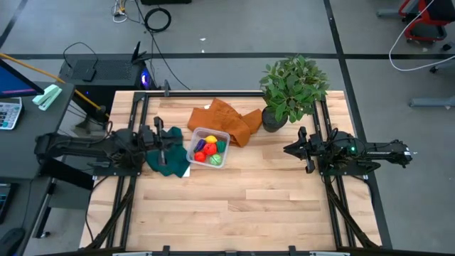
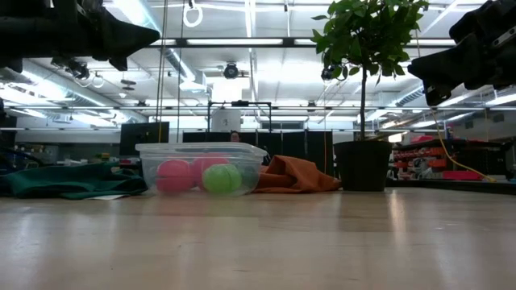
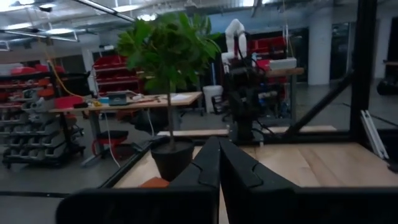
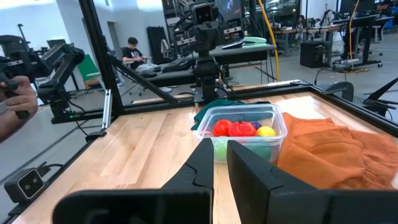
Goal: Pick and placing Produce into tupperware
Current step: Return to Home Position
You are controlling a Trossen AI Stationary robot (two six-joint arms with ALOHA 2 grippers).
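Observation:
The tupperware (image 1: 208,147) is a clear low box standing on its base left of the table's middle. It also shows in the low view (image 2: 201,167) and the right wrist view (image 4: 239,134). The produce (image 1: 207,150) lies inside it: two red pieces (image 4: 233,129), a yellow one (image 4: 265,131), a purple one (image 1: 201,146) and green ones (image 2: 221,178). My left gripper (image 1: 165,140) hangs shut above the dark green cloth, left of the box. My right gripper (image 1: 286,149) hangs to the box's right and points at it, shut but for a thin slit (image 4: 220,155). Both are raised well above the table.
An orange cloth (image 1: 224,121) lies crumpled behind and right of the box. A dark green cloth (image 1: 167,162) lies at its left. A potted plant (image 1: 291,89) stands at the far right. Bare wood (image 1: 234,206) fills the near half. A person (image 4: 134,50) sits beyond the table.

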